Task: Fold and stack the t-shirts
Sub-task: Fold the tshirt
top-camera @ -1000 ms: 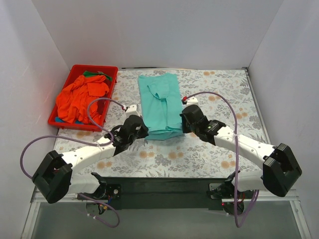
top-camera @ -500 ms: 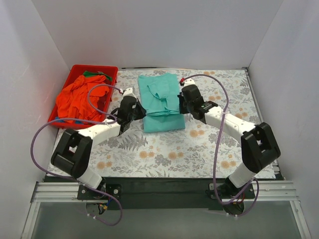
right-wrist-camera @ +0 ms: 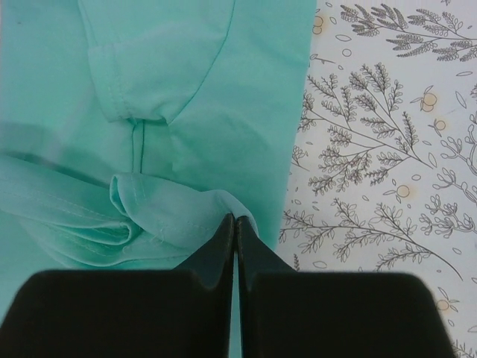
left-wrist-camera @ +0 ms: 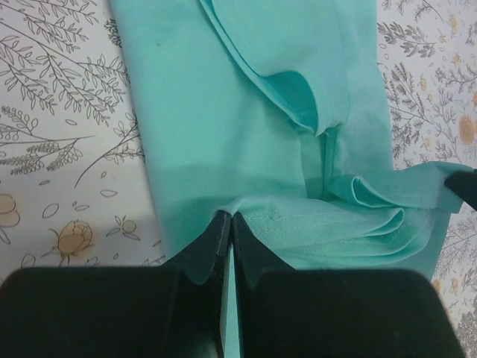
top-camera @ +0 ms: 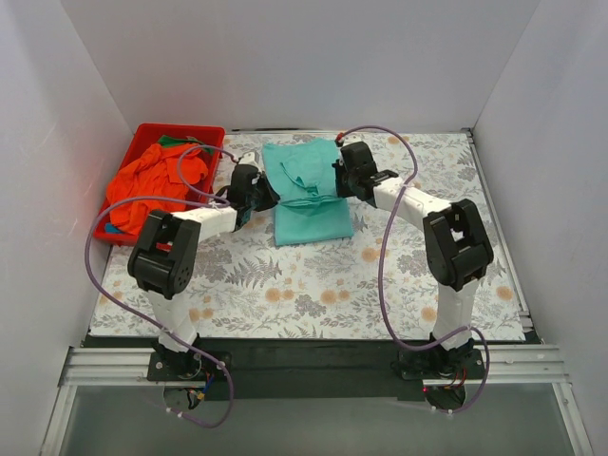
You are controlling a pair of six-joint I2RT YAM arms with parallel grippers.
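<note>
**Desk:** How far along is the folding?

**Photographer:** About midway on the first one, I'd say. The teal shirt lies at the far middle of the table, its sleeves turned in so it makes a narrow strip. The left pincer and the right pincer each have their fingers pressed together on a pinch of the shirt's edge. They hold that edge up over the shirt's middle, one at either side, and the half-fold is not yet laid flat.

**Desk:** And the rest?

**Photographer:** An orange shirt sits crumpled in the red bin at the far left, with a scrap of green cloth behind it. Nothing there is folded and no stack is begun.

**Desk:** What do the wrist cameras add?

**Photographer:** The grip itself: cloth caught between closed tips, the bunched hem, a sleeve's stitching. The overhead view hides the fingertips behind the wrists, but only it shows the bin and both arms reaching in from either side
</note>
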